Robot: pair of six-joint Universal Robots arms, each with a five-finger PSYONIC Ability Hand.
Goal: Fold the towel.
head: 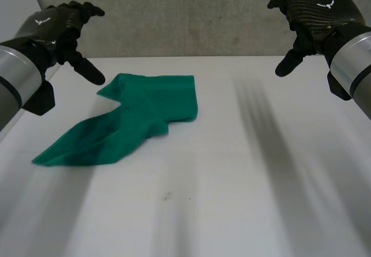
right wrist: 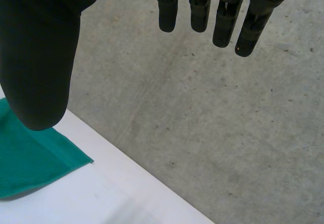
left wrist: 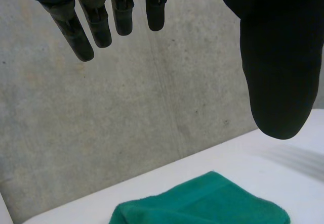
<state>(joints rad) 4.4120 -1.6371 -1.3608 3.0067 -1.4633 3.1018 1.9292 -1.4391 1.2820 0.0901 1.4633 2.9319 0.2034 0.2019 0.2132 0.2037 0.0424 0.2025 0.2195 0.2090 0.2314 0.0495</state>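
Plainly, some of the rumpled green cloth towel [head: 133, 123] was hidden from us. It was doubled over on itself, so the upper layer covered whatever lay beneath, and we could not tell how many layers there were. It lay on the white table [head: 243, 199] in the left half of the head view. A broader bunched part sat near the upper centre, and a long tail tapered to a point at the lower left.

The black left hand [head: 58, 28] hung in the upper left of that frame, raised off the table near the towel's upper corner and apart from the cloth. Its grey forearm [head: 14, 80] was cut off by the frame's edge. In the left wrist view its fingers [left wrist: 91, 16] hung straight and spread away from the thumb, grasping nothing, with the grey concrete wall [left wrist: 126, 123] behind them. Past the fingertips the towel [left wrist: 202, 204] ran out of the frame.

The black right hand [head: 316, 13] hung in the upper right of the head view, well apart from the towel, with its forearm likewise cut off. In its own wrist view the fingers [right wrist: 223, 16] were straight and released, and the thumb covered part of the towel [right wrist: 25, 158], leaving one corner showing at the table's far edge.
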